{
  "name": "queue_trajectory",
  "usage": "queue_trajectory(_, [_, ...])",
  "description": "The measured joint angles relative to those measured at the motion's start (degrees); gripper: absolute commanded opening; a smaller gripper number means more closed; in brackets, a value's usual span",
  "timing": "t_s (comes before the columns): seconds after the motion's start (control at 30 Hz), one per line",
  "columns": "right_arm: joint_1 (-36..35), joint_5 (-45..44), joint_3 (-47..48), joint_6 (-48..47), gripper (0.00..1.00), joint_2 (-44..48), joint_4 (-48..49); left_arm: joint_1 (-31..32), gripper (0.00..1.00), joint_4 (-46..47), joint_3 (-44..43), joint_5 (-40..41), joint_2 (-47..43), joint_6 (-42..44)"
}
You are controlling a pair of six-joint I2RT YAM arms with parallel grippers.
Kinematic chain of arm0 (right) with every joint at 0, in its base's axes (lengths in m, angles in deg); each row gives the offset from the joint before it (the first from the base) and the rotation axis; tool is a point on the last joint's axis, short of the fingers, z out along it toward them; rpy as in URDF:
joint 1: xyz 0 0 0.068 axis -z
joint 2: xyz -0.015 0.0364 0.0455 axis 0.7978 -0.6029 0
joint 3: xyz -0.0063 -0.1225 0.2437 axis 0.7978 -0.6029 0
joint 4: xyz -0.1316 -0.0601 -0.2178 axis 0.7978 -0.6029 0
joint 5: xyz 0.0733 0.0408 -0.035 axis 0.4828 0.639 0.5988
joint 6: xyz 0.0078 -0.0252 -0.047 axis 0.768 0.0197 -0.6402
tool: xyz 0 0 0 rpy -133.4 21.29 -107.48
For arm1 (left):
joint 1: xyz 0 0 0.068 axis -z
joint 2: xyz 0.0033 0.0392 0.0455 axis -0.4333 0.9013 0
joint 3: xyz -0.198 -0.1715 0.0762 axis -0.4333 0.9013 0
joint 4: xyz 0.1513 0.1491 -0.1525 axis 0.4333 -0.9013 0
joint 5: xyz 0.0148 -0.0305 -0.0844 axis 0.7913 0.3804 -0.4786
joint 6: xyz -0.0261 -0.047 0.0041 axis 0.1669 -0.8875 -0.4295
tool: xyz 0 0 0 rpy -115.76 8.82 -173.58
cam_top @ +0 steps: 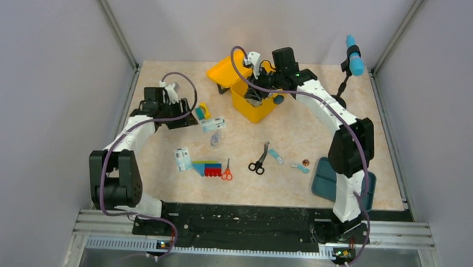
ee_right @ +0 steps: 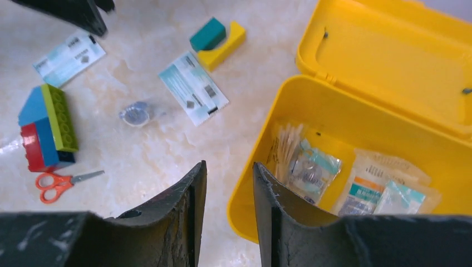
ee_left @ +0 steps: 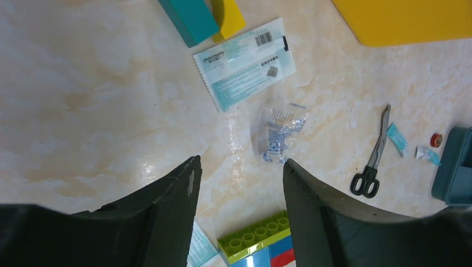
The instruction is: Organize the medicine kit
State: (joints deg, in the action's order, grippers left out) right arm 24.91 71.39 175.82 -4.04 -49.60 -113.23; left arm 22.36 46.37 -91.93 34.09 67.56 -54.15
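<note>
Several packets (ee_right: pixel 364 192) were already tucked inside the kit (ee_right: pixel 334 114), which was parked at the far middle of the worktop (cam_top: pixel 280 189) with its lid flipped right back. So the packing step was judged to be underway but nowhere near finished, since plenty was left lying out: a sachet (ee_left: pixel 245 62), a clear bag (ee_left: pixel 278 133), black scissors (ee_left: pixel 372 161), orange scissors (cam_top: pixel 227 172), a toy block (cam_top: pixel 207 168), plus a few tiny bits near the tray (cam_top: pixel 328 179) that couldn't really be made out.

The right hand (ee_right: pixel 229 167) was hung over the kit's near-left corner, parted only a little, with nothing pinched in it.

The left hand (ee_left: pixel 240 167) was held above the worktop to the left of the kit, spread wide and empty. The clear bag was lined up just ahead of its fingertips, with the sachet a bit beyond that.

Best guess: the sachet was the thing to be grabbed next, by the left hand. For that, the hand would need to be nudged forward and lowered until the sachet was straddled, then closed on it. It's a flat, slippery thing, so it could easily be shoved along instead of picked up. The kit's opening was also crowded by the right arm, so room would probably have to be made before anything got dropped in.
</note>
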Motion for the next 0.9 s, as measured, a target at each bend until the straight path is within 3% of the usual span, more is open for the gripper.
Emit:
queue_trajectory(0.2, [-0.1,3.5,-5.0,2.5,0.36,5.0,8.6,9.6,0.65,0.0,-3.6,2.3,6.7,3.1])
queue_trajectory(0.37, [-0.1,2.2,-9.8,4.0,0.37,6.8,11.6,16.9,0.57,-0.6,-9.6,5.7,13.4,5.5])
queue_trajectory(0.67, [0.0,-2.8,-16.2,4.7,0.37,13.8,12.1,22.1,0.49,-4.0,-17.8,13.4,23.1,7.9])
queue_trajectory(0.9, [0.9,-3.6,-17.6,5.6,0.38,17.7,14.0,24.2,0.39,-7.5,-19.2,16.9,24.6,9.0])
